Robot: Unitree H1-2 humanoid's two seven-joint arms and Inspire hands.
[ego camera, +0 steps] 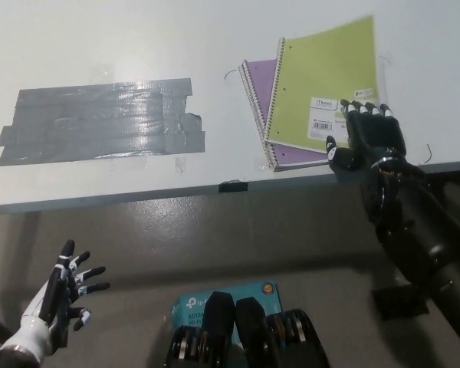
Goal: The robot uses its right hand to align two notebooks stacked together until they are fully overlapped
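- A grey tape patch (103, 121) is lying on the white table (215, 46), well apart to the left of the notebooks.
- A small black tab (231, 185) is sitting at the table's front edge, between the patch and the notebooks.
- A teal box (222, 295) is lying on the floor below the table.
- The green notebook (322, 84) is lying on top of the purple notebook (264, 84), near the table's front right.
- The green one is running front to back, its far end tipping right; the purple one is showing along the left and front edges.
- The right hand (368, 138) is pressing flat on the green notebook's near right corner, fingers (351, 123) straight and together, gripping nothing.
- The left hand (61, 295) is hanging low at the lower left, fingers spread, empty.
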